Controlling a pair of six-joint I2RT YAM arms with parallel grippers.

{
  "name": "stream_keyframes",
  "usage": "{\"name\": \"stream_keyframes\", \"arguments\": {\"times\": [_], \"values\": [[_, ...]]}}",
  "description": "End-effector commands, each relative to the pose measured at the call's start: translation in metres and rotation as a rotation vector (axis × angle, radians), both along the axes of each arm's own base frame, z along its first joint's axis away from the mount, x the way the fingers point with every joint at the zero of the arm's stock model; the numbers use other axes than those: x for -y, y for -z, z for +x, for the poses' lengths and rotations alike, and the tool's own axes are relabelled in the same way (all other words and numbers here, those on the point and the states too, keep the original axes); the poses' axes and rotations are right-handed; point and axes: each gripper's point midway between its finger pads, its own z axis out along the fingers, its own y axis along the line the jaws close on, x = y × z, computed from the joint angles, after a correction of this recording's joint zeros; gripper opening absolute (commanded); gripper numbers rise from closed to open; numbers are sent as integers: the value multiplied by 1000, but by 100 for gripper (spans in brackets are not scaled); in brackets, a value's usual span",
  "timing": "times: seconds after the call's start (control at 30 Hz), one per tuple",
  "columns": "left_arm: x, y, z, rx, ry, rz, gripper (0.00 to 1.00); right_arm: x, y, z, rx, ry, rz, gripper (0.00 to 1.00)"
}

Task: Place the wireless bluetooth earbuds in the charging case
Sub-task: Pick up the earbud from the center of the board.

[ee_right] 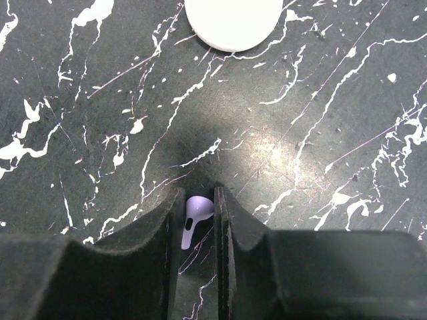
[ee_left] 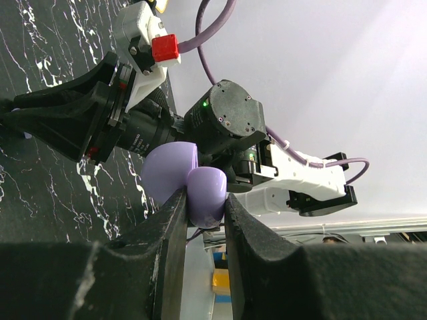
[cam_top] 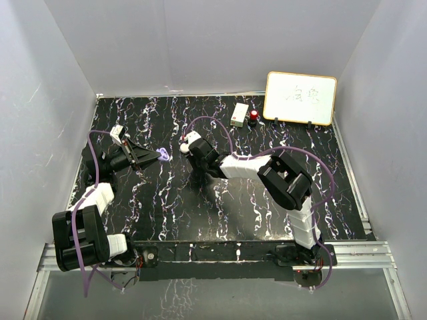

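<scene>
1. Only the overhead view gives me the whole layout. White walls (cam_top: 213,40) box in a black surface (cam_top: 220,200) veined with white, and both arms reach toward its middle-left. At the far edge stand a whiteboard (cam_top: 300,98), a white box (cam_top: 239,114) and, just beside the box, a red knob (cam_top: 254,117).
2. The left wrist view shows what is only a purple speck from overhead. My left claw (ee_left: 205,200) is clenched on a purple case (ee_left: 170,170), held above the surface, with two rounded lobes showing above the fingertips. The right arm is close behind it.
3. The right wrist view looks down at the surface at a slant. A white round case (ee_right: 233,23) lies at the top edge of that view, apart from the claw.
4. Only that same view shows the purple earbud (ee_right: 197,212). My right claw (ee_right: 198,193) is closed narrowly around it, fingers against both sides. I cannot tell whether it is lifted off the surface.
</scene>
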Motion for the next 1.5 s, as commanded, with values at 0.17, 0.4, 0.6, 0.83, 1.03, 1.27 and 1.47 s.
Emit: {"name": "stream_keyframes", "arguments": {"times": [0.17, 0.4, 0.6, 0.83, 1.03, 1.27, 1.47], "values": [[-1, -8, -6, 34, 10, 7, 0, 17, 10, -11, -60, 2, -52, 16], [-1, -8, -6, 33, 8, 7, 0, 15, -18, -2, -5, 13, 12, 14], [-1, -6, -6, 29, 7, 6, 0, 18, -46, 4, 63, 31, 98, 9], [0, -5, -7, 24, 7, 2, 0, 30, -83, 17, 124, 53, 251, 6], [4, -6, -9, 25, 17, -2, 0, 41, -107, 25, 186, 59, 320, 0], [14, -6, -10, 23, 41, -3, 0, 53, -142, 27, 272, 55, 392, 0], [22, -5, -12, 28, 60, -2, 0, 58, -151, 27, 297, 60, 414, 0]]}}
